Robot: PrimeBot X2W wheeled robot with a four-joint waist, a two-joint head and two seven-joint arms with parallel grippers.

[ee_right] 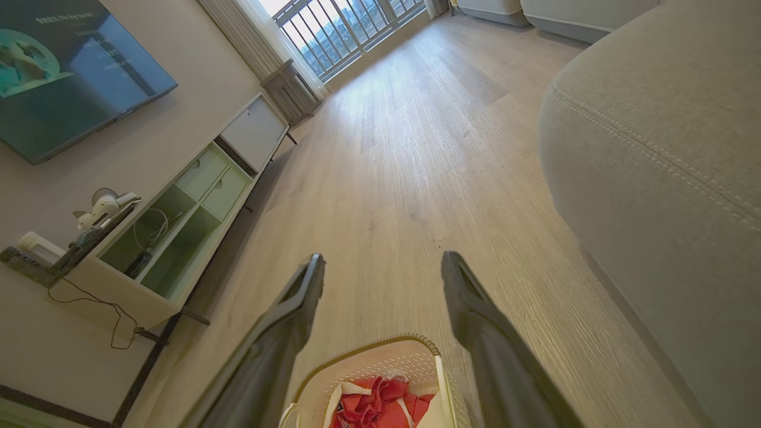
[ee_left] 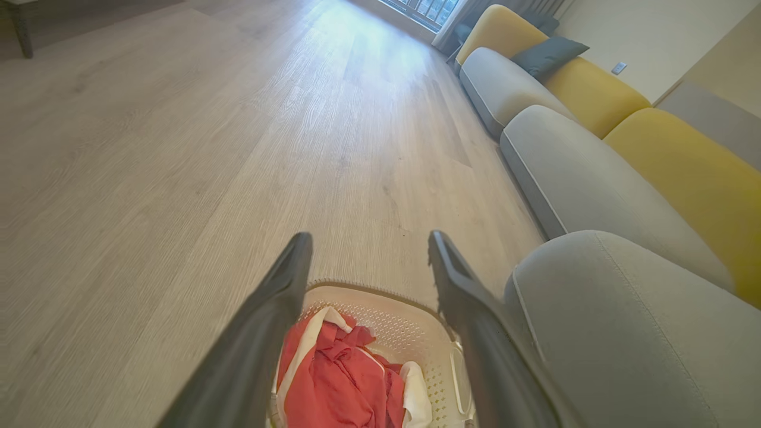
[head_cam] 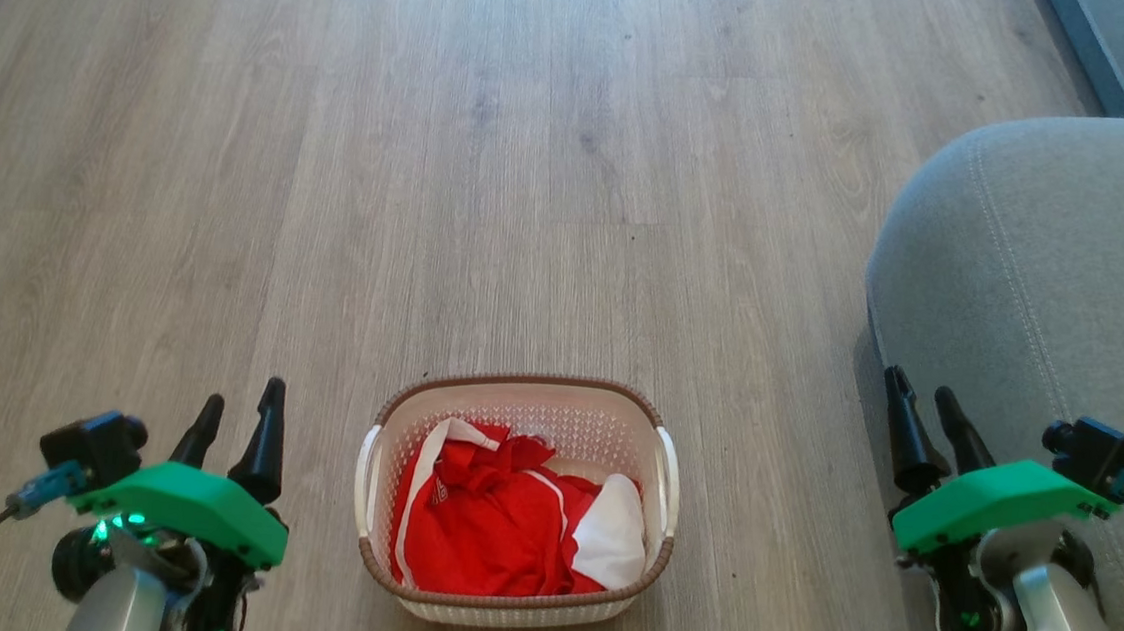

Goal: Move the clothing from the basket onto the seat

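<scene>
From the head, a small cream-white perforated plastic basket (head_cam: 553, 423) with a brown woven-look rim stands on the pale wood-plank floor (head_cam: 455, 147), low in the middle. The bright red soft clothing (head_cam: 494, 536) with white panels lies crumpled inside it, below the rim. The large grey upholstered seat (head_cam: 1057, 274), with stitched seams and a rounded corner, sits to the right, apart from the basket. The long dark left fingers (head_cam: 261, 437) hover over bare floor left of the basket, spread wide and holding nothing. The long dark right fingers (head_cam: 904, 433) are parted and empty too, just in front of the seat's edge. From the left wrist, the left fingers (ee_left: 261, 333) stand wide apart and frame the basket (ee_left: 410, 333), with the clothing (ee_left: 345, 386) between them and the seat (ee_left: 624, 333) close on the right. More yellow-backed grey sofa cushions (ee_left: 571, 178) run on beyond. From the right wrist, the right fingers (ee_right: 487, 333) gape wide over the floor. The basket (ee_right: 380, 359) with the clothing (ee_right: 374, 404) shows at the bottom edge between them, the seat (ee_right: 654, 148) is on the right, and a white open-shelved cabinet (ee_right: 196, 202) stands under a wall television (ee_right: 65, 65) on the left
</scene>
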